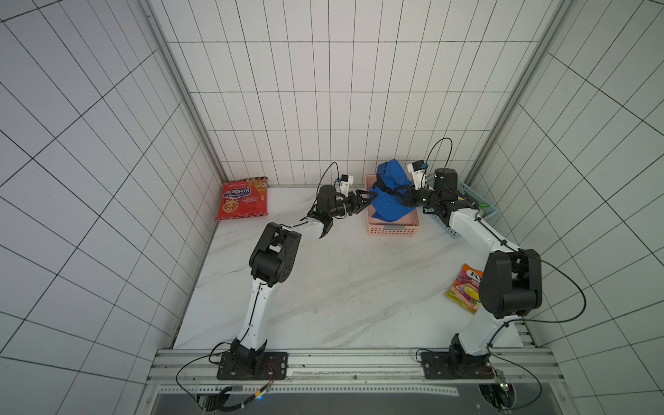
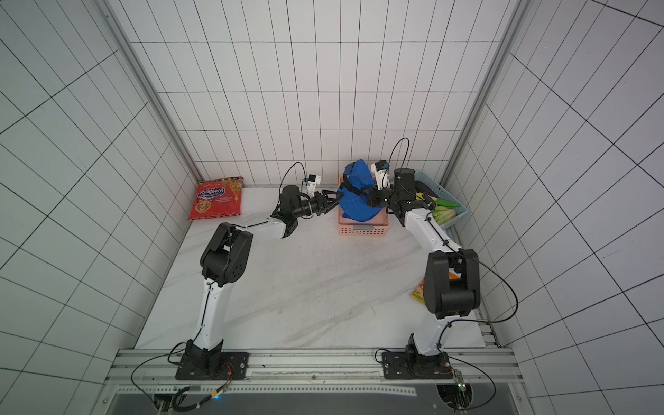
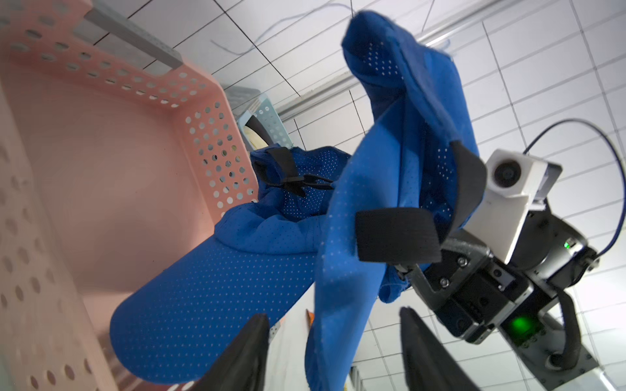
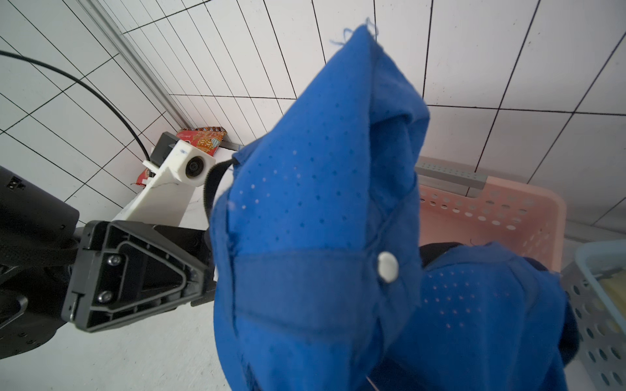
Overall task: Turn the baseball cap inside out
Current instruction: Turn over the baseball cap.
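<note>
Well in front of the pink basket (image 1: pixel 393 230), a yellow packet (image 1: pixel 463 287) is lying on the desk (image 1: pixel 323 287). Beside the basket, the left hand (image 1: pixel 372 199) is standing half open, its fingers (image 3: pixel 247 352) straddling a hanging fold of the blue cap (image 1: pixel 390 203). The right hand (image 3: pixel 404 270) is clamping the cap's edge and holding it over the basket, brim dipping inside.

baseball cap (image 1: pixel 390 206): blue, dotted | basket (image 1: pixel 393 230): pink, holed | snack bag (image 1: pixel 242 199): red | table (image 1: pixel 341 287): white marbled

White tiled walls (image 1: pixel 323 90) on three sides, dark grout, even light. White marbled tabletop (image 1: pixel 341 287); aluminium rail (image 1: pixel 359 363) along its front edge.
</note>
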{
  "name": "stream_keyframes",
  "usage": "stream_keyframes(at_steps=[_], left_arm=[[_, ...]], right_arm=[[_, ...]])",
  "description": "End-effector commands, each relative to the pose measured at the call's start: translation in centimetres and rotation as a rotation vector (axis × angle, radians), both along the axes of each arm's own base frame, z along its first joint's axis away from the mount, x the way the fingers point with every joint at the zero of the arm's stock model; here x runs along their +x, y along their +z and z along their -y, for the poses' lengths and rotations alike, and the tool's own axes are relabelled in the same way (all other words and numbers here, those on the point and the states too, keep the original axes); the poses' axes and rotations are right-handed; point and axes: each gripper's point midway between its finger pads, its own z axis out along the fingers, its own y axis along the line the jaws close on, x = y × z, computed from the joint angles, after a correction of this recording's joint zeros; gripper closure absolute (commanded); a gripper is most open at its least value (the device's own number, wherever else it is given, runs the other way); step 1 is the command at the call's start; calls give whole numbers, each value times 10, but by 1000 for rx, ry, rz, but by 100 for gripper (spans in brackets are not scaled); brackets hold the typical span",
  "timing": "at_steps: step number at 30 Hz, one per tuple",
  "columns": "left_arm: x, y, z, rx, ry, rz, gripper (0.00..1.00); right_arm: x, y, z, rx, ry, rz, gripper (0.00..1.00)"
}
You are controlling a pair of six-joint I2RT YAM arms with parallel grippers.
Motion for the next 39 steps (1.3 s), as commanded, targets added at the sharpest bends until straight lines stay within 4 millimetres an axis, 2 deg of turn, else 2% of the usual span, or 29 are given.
stream_keyframes(at_steps=[1, 2, 3, 4, 5, 6, 9, 12, 14, 20, 23, 28, 33, 35, 39], left_arm=[[-8, 12, 10, -82, -71, 23, 67], [-10, 12, 11, -92, -83, 23, 78], [-12, 12, 13, -97, -91, 23, 90], [-13, 12, 13, -98, -89, 21, 98], [-14, 11, 13, -97, -87, 22, 100], [-15, 11, 13, -96, -86, 23, 100], [-19, 16, 12, -108, -83, 27, 100], [-21, 28, 9, -140, -68, 35, 100], [-24, 41, 3, -168, -48, 55, 100], [-39, 87, -13, -240, -3, 115, 100], [-50, 102, -18, -268, -8, 117, 100], [-64, 119, -20, -305, -24, 125, 100], [-68, 139, -25, -314, -8, 163, 100], [-71, 148, -29, -306, 15, 192, 100], [-82, 164, -52, -310, 134, 244, 100]], right_arm=[[-2, 8, 11, -4, -35, 13, 93], [-1, 8, 15, -14, -58, 9, 85], [0, 9, 21, -23, -84, 7, 71], [1, 9, 27, -32, -116, 0, 50], [2, 11, 34, -38, -149, -2, 33], [3, 11, 41, -46, -184, -4, 20], [0, 20, 59, -56, -253, 8, 0], [-6, 36, 74, -60, -303, 35, 1], [-17, 56, 81, -58, -322, 62, 1], [-57, 106, 88, -64, -316, 149, 1], [-77, 117, 90, -57, -315, 161, 1], [-101, 115, 84, -28, -267, 132, 1], [-123, 118, 78, -15, -221, 108, 1], [-134, 127, 76, 9, -204, 117, 1], [-165, 160, 62, 97, -105, 168, 1]])
